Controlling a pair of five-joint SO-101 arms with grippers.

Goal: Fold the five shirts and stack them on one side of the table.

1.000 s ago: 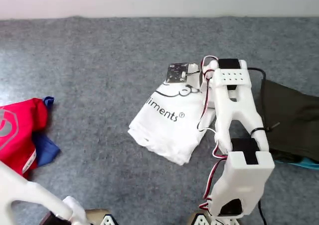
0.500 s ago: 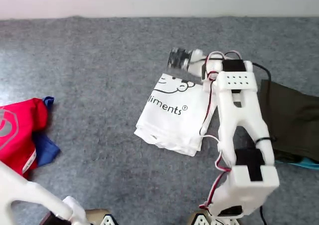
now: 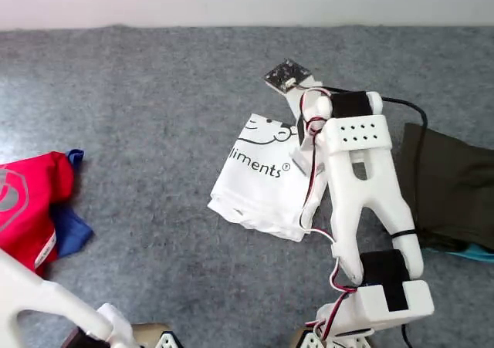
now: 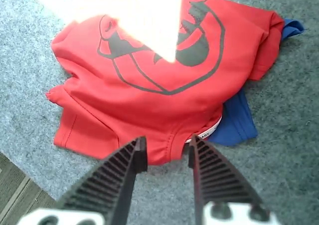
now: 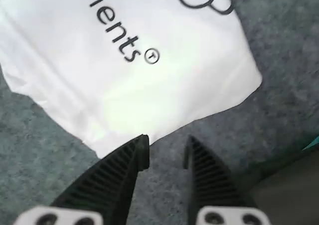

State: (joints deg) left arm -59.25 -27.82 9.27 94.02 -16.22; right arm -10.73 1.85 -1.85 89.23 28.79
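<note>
Red shirt [image 4: 124, 105] lies crumpled at the table's [image 3: 154, 93] left edge, on top of a blue shirt [image 4: 239, 125]. The left gripper [image 4: 167, 150] hovers over its hem, jaws apart and empty. A pinch there could snag both garments and drag them together. Further in, near the table's middle, the white shirt [image 3: 266, 182] lies folded but not yet stacked. The right gripper [image 5: 167, 145] hangs just above its edge, jaws a little apart and holding nothing. Taking only the top layer could pull the fold open. At the right edge a dark olive shirt [image 3: 451, 186] rests on a teal garment [image 3: 475, 251]. The right arm stretches from the near edge toward the far one, wrist bent down.
</note>
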